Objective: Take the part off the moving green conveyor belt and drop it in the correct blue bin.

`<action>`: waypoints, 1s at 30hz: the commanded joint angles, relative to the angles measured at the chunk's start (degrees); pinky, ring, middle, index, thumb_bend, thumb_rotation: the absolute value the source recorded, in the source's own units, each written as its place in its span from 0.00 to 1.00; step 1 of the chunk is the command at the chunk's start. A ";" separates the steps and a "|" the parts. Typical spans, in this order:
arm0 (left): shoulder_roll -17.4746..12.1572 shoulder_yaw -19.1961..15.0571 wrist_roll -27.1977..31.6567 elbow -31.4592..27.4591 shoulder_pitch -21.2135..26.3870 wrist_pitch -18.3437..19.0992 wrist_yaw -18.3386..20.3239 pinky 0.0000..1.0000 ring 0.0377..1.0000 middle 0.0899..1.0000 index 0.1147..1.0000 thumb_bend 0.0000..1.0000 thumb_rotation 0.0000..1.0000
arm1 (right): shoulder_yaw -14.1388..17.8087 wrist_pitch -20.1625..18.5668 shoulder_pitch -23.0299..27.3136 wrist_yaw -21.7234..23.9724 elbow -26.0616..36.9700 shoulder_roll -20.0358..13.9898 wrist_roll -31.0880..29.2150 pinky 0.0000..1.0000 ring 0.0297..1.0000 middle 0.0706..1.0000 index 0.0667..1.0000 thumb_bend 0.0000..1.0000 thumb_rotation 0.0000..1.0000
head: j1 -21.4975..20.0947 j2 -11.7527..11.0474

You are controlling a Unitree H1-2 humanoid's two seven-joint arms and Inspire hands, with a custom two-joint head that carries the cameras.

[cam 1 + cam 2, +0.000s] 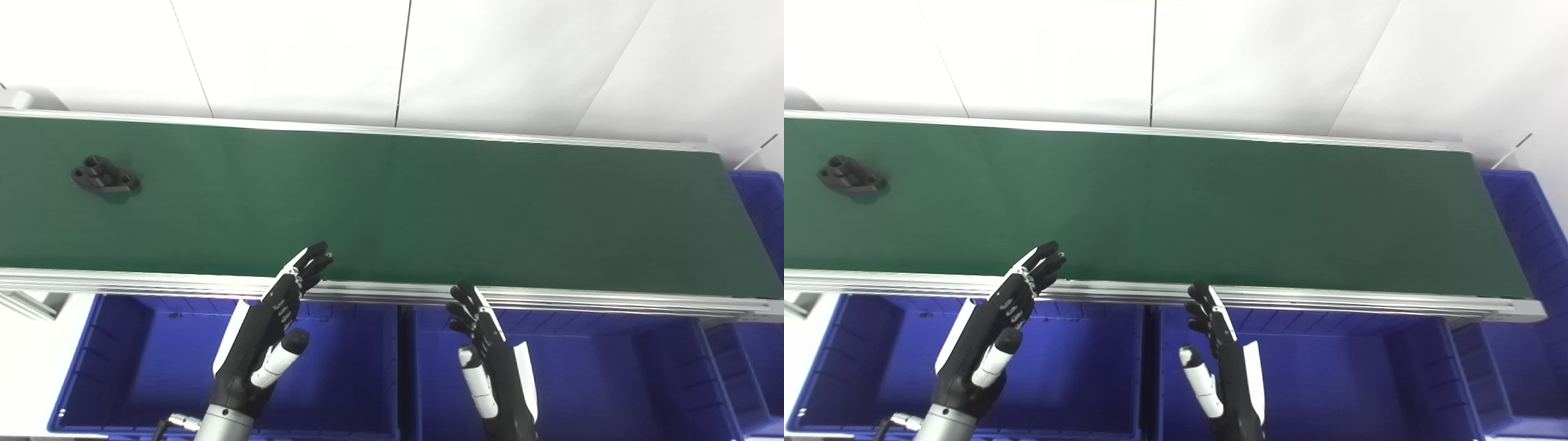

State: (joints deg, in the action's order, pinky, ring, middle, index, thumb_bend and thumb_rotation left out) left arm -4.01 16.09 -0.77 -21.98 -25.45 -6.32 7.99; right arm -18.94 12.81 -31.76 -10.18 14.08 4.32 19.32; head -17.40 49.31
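one black part, a lumpy bracket with round holes, lies near the left end of the matte green conveyor belt; three glossy blue bins show beyond the belt's edges; left hand and right hand, two in all, hover spread and empty over the near rail.

An industrial sorting station is suggested by a green conveyor belt (aluminium-framed), blue bins ranged below it, and plain white wall panels.
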 commanded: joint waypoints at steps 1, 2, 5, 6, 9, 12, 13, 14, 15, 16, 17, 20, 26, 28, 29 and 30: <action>-0.50 -0.43 1.42 -0.44 -0.69 -2.56 0.47 0.94 0.93 0.89 0.89 0.79 0.86 | -3.13 3.83 0.51 -0.59 0.57 3.43 1.34 0.81 0.85 0.88 0.90 0.80 1.00 | 0.53 0.33; -0.58 -0.59 1.86 -0.24 -1.01 -2.54 0.51 0.94 0.94 0.89 0.89 0.78 0.85 | -3.04 3.79 0.52 -0.52 0.64 3.33 1.18 0.82 0.85 0.88 0.90 0.80 1.00 | 0.93 0.32; -0.86 -1.12 3.57 0.33 -2.15 -2.95 0.81 0.95 0.94 0.90 0.90 0.76 0.83 | -2.99 2.75 0.30 0.34 0.96 3.42 -1.71 0.84 0.86 0.89 0.91 0.80 1.00 | 1.51 0.48; -0.84 -1.14 4.19 0.15 -2.66 -3.02 0.95 0.95 0.94 0.90 0.90 0.76 0.83 | -2.89 2.34 0.20 0.56 0.98 3.49 -2.75 0.84 0.86 0.89 0.91 0.80 1.00 | 1.93 0.71; -0.56 -0.92 5.14 -0.84 -3.80 -2.82 0.91 0.97 0.95 0.91 0.90 0.76 0.81 | -2.72 1.98 0.19 0.91 0.85 3.31 -3.96 0.83 0.86 0.89 0.92 0.79 1.00 | 2.20 0.75; -0.47 -0.81 5.72 -1.22 -4.64 -3.51 0.92 0.98 0.96 0.91 0.91 0.74 0.81 | -2.89 2.18 0.21 1.00 0.58 2.91 -2.85 0.83 0.86 0.89 0.93 0.79 1.00 | 2.23 0.79; -0.49 -0.77 5.62 -1.35 -4.86 -3.67 0.89 0.98 0.95 0.91 0.91 0.73 0.81 | -3.04 2.33 0.15 0.98 0.53 2.76 -2.09 0.82 0.86 0.89 0.93 0.80 1.00 | 2.08 0.91; -0.51 -0.73 5.47 -1.45 -5.00 -3.72 0.86 0.98 0.95 0.91 0.91 0.73 0.81 | -3.18 2.51 0.11 0.89 0.51 2.64 -1.34 0.82 0.86 0.89 0.92 0.81 1.00 | 2.03 0.99; -0.53 -0.69 5.40 -1.37 -5.05 -3.81 0.87 0.98 0.95 0.91 0.90 0.73 0.81 | -3.33 2.80 0.10 0.72 0.46 2.56 -0.45 0.82 0.86 0.89 0.92 0.81 1.00 | 1.88 1.12; -0.60 -0.57 5.35 -1.36 -5.09 -3.57 0.94 0.98 0.95 0.91 0.90 0.73 0.80 | -3.49 3.32 0.16 0.46 0.33 2.40 0.74 0.81 0.85 0.89 0.92 0.81 1.00 | 1.80 1.19; -0.80 -0.44 5.23 -1.44 -5.09 -3.12 1.06 0.98 0.95 0.91 0.90 0.74 0.80 | -3.68 3.84 0.28 0.20 0.22 2.22 2.00 0.81 0.85 0.89 0.91 0.81 1.00 | 1.68 1.35; -2.39 0.32 3.12 -1.72 -4.77 -0.82 1.91 0.99 0.96 0.93 0.91 0.78 0.85 | -4.23 4.81 0.56 -0.41 0.03 1.49 5.89 0.81 0.86 0.89 0.90 0.82 1.00 | 1.75 1.65; -2.96 0.79 1.68 -1.40 -4.43 0.77 1.98 0.98 0.97 0.94 0.92 0.80 0.85 | -3.27 -1.45 -0.80 2.03 1.65 3.17 -3.48 0.85 0.89 0.92 0.93 0.79 1.00 | 2.02 1.77; -2.50 0.60 1.72 -0.83 -4.40 0.39 1.70 0.98 0.97 0.94 0.92 0.79 0.84 | -2.92 -2.00 -0.62 2.40 1.79 2.79 -4.29 0.86 0.89 0.93 0.94 0.79 1.00 | 2.51 1.72; -2.24 0.45 1.85 -0.61 -4.41 0.37 1.57 0.98 0.97 0.94 0.92 0.79 0.84 | -3.01 -1.63 -0.37 2.58 1.56 2.34 -3.86 0.86 0.89 0.92 0.94 0.81 1.00 | 2.64 1.69; -2.01 0.32 1.95 -0.40 -4.37 0.31 1.46 0.98 0.97 0.94 0.92 0.78 0.83 | -3.11 -1.41 -0.21 2.80 1.38 1.98 -3.56 0.85 0.89 0.91 0.93 0.82 1.00 | 2.71 1.59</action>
State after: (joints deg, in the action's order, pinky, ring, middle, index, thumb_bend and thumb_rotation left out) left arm -6.78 16.68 1.15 -21.51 -29.71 -4.77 10.00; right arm -19.74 10.90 -31.74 -7.91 14.00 3.68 15.86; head -14.77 50.98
